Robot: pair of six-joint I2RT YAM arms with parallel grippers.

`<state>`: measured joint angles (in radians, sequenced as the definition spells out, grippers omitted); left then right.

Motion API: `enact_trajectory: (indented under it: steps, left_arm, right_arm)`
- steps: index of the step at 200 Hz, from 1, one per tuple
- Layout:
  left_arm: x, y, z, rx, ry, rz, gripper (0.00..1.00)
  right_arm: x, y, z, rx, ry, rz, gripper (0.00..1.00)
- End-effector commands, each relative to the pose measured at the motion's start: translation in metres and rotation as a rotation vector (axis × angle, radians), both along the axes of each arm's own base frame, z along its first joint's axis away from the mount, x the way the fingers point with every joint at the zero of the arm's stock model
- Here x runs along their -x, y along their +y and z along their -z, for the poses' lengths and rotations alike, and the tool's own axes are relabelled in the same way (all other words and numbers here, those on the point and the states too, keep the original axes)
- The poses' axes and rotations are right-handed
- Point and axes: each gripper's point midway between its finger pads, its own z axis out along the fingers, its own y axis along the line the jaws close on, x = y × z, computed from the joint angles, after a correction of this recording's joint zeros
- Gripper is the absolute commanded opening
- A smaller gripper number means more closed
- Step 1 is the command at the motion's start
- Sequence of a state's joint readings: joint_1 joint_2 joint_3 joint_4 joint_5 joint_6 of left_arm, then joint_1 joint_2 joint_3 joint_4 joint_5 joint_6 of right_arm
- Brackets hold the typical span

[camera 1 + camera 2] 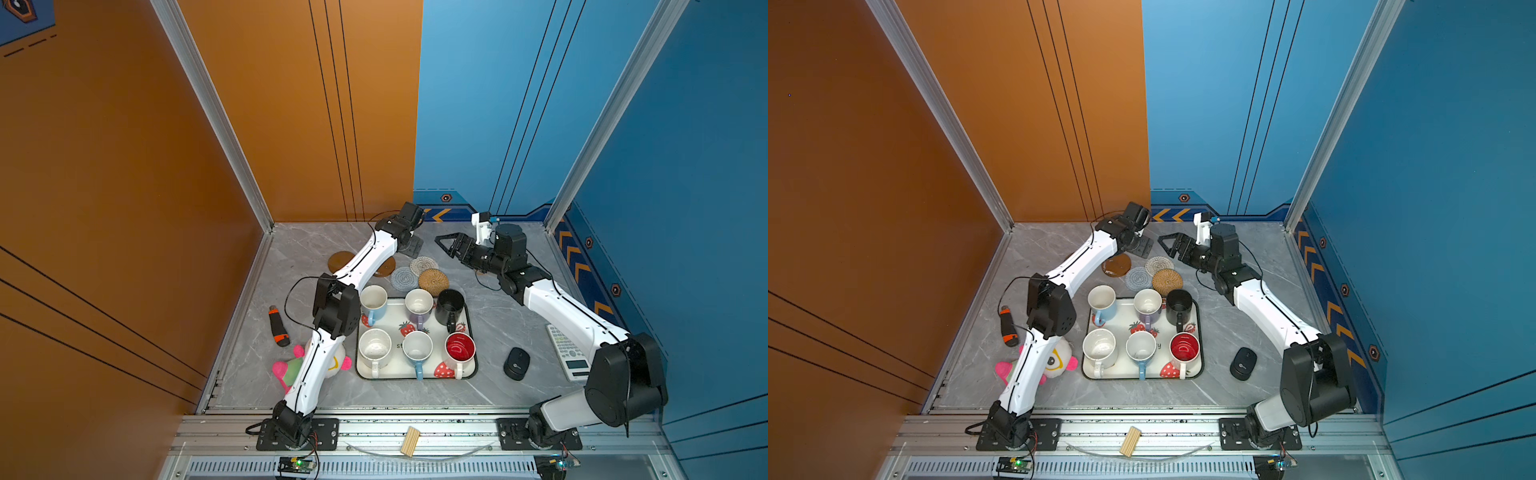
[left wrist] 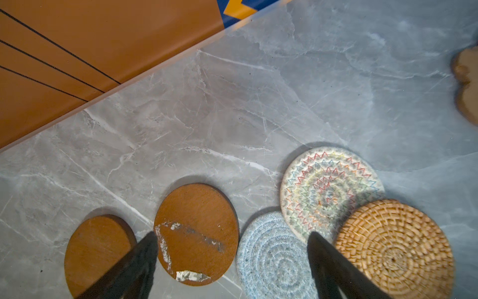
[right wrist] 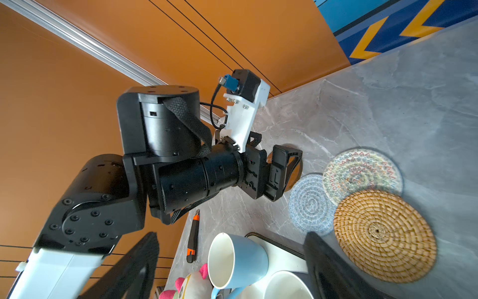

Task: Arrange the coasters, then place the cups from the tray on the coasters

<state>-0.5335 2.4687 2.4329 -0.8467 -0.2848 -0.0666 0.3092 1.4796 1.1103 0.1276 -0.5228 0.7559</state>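
The coasters lie on the surface directly below the left end effector, whose jaws stand wide apart and empty; two brown discs sit apart from each other beneath one finger; the grey woven round, the cream woven round and the rattan round crowd together beneath the other, the rattan lapping the cream's edge; the paw-shaped one lies well apart, off toward the right end effector, likewise spread and holding nothing. The cups all stand on the tray, back from both end effectors toward the arm bases. The arranging looks unfinished; I would lift the rattan first, since it rides on top, pinching its free rim; set each mat clear of its neighbours so handles have room; the arms are close, so move one at a time.
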Motion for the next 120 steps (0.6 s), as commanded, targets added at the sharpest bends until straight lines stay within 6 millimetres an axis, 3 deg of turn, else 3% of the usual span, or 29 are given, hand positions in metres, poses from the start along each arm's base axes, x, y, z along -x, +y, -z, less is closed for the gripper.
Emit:
enact_trajectory:
  steps: [1, 120]
  left_arm:
    - [-0.004, 0.004, 0.014, -0.071, -0.001, -0.007, 0.92]
    - [-0.013, 0.036, 0.068, -0.159, 0.064, -0.086, 0.93]
  right_arm:
    - [0.006, -0.005, 0.001, 0.016, -0.003, -0.001, 0.86]
    - [0.003, -0.007, 0.005, 0.011, 0.010, 0.005, 0.87]
